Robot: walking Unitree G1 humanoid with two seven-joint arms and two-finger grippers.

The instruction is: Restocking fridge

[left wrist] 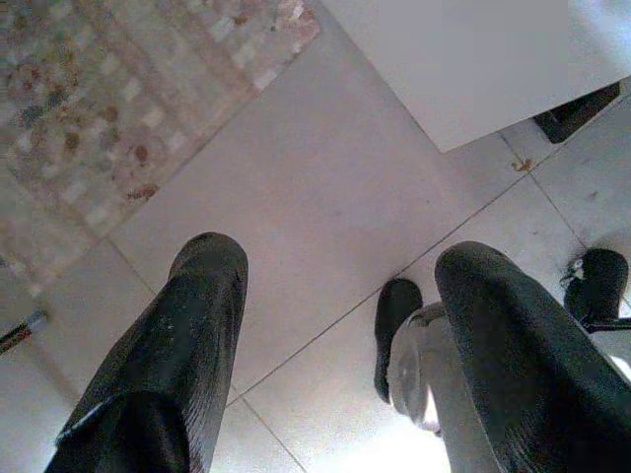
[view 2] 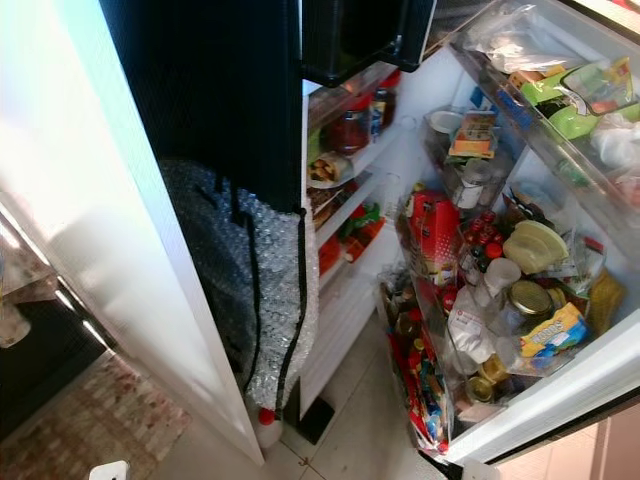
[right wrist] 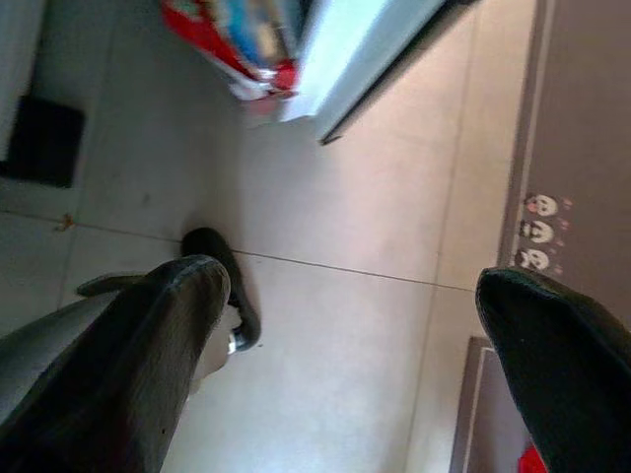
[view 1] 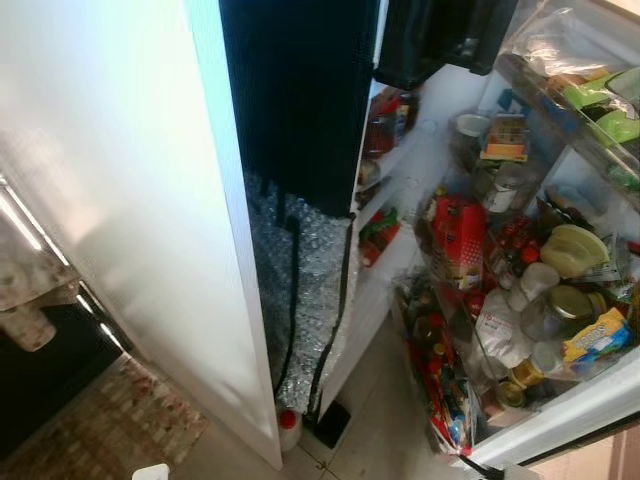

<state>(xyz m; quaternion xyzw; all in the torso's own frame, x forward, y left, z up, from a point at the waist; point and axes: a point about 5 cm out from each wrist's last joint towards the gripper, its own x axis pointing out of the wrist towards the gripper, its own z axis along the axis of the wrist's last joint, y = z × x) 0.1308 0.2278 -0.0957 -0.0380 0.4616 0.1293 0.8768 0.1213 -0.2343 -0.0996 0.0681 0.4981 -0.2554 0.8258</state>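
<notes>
Standing before the open fridge point(view 2: 350, 290), both arms hang idle. The left gripper point(left wrist: 340, 325) and right gripper point(right wrist: 355, 335) gape empty over the floor point(left wrist: 325, 227); fetching an item looks next.

Head views face the open fridge point(view 2: 520, 300) — wrists face floor point(left wrist: 325, 227).

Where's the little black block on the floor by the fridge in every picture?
Left eye view: the black block sits on the floor at the fridge's foot, right of the red-capped bottle.
Right eye view: same spot, below the bubble wrap.
Left wrist view: beside the white panel, near its corner.
Right wrist view: on the floor, across from the red packet.
Shared landmark: the pale floor tiles.
</notes>
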